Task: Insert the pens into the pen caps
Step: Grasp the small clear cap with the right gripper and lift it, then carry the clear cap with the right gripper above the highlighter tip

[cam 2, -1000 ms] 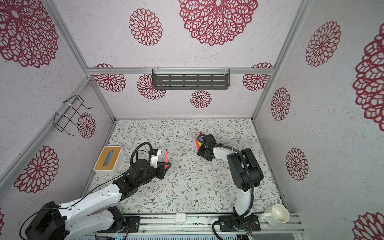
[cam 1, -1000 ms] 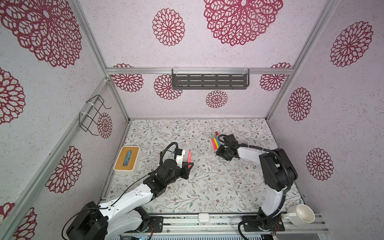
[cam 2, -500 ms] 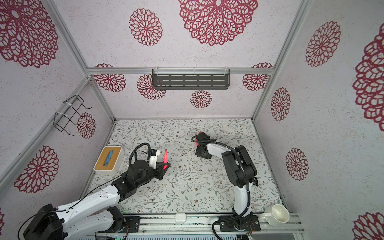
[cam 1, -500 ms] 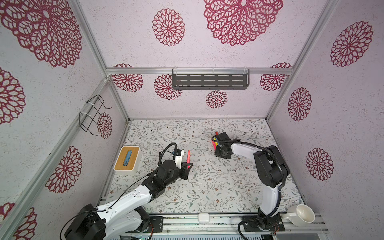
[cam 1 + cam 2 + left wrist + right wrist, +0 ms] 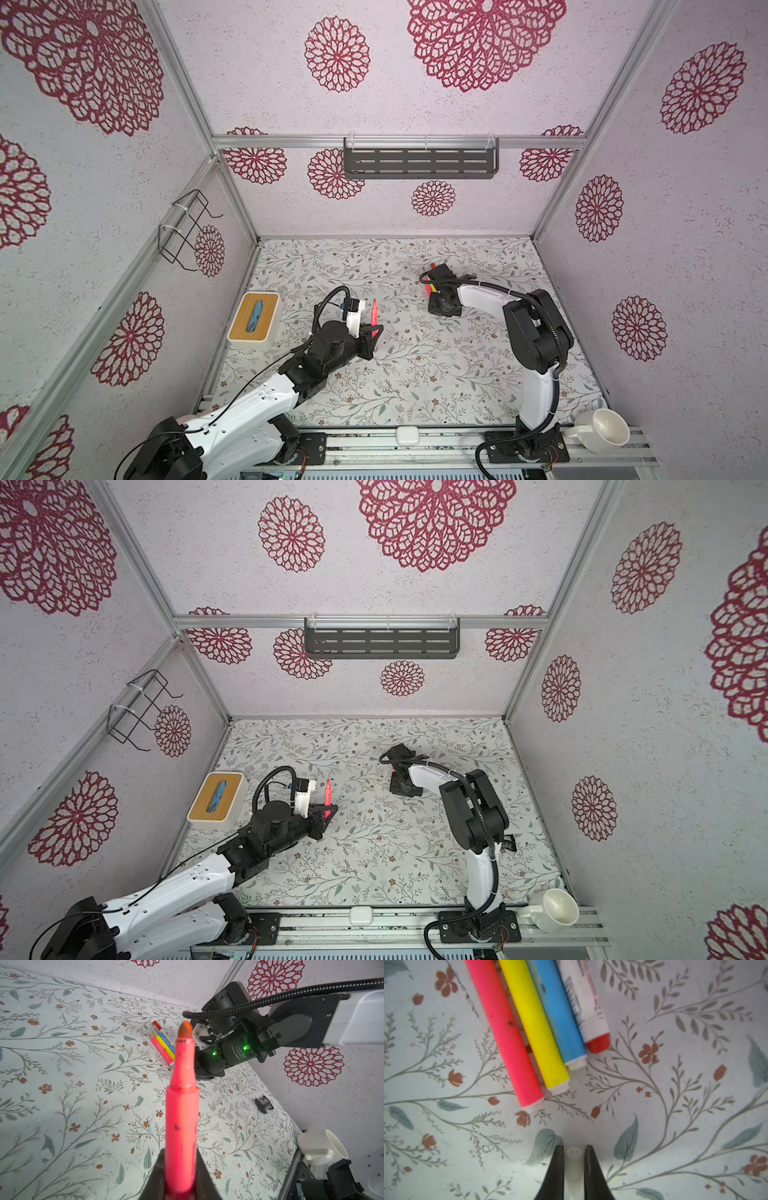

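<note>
Floral-print worktop (image 5: 415,374), pale ground. Row of four pens (image 5: 531,1022): pink, yellow, blue, white with red end, lying side by side right of centre. Pink pen (image 5: 181,1118), uncapped: upright, tip up, clamped in the left jaws above the worktop's left middle. Clear cap (image 5: 573,1157): pinched between the right jaws, near the row's ends.

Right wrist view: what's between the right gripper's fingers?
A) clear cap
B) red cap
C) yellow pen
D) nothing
A: the right gripper has its black fingers closed on a translucent whitish clear cap, open end facing outward, while the yellow pen lies loose, apart from the gripper.
</note>
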Robot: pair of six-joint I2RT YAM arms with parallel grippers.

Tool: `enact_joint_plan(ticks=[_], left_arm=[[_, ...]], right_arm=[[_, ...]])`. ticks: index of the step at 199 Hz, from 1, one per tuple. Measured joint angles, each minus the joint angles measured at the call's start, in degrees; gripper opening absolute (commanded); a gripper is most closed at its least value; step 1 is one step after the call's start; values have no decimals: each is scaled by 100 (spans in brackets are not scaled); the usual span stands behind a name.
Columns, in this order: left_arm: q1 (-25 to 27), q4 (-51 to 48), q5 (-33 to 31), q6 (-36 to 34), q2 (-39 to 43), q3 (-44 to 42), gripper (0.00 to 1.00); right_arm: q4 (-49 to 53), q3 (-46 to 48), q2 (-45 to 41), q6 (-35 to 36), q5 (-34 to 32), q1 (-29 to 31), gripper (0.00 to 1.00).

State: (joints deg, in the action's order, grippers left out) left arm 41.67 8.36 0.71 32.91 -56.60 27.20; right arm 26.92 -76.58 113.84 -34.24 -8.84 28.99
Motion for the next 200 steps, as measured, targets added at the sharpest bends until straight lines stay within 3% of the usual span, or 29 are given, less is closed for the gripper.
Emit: enact_joint_plan(ticks=[49,84,144,200], left_arm=[[-15,-63,-15,-15,168,-7,0],[-20,-63,0,-11,236,-68,0],[42,225,254,118,81,-190,0],[435,966,466,127,-431,-192,0]], right_arm=[[42,538,-535,37,461,192,7],[-315,1119,-1777,122,1086,326,7],[-2592,2555,-4153,-221,2061,313,13],[-4315,3237,-4795,-713,2667,315,13]])
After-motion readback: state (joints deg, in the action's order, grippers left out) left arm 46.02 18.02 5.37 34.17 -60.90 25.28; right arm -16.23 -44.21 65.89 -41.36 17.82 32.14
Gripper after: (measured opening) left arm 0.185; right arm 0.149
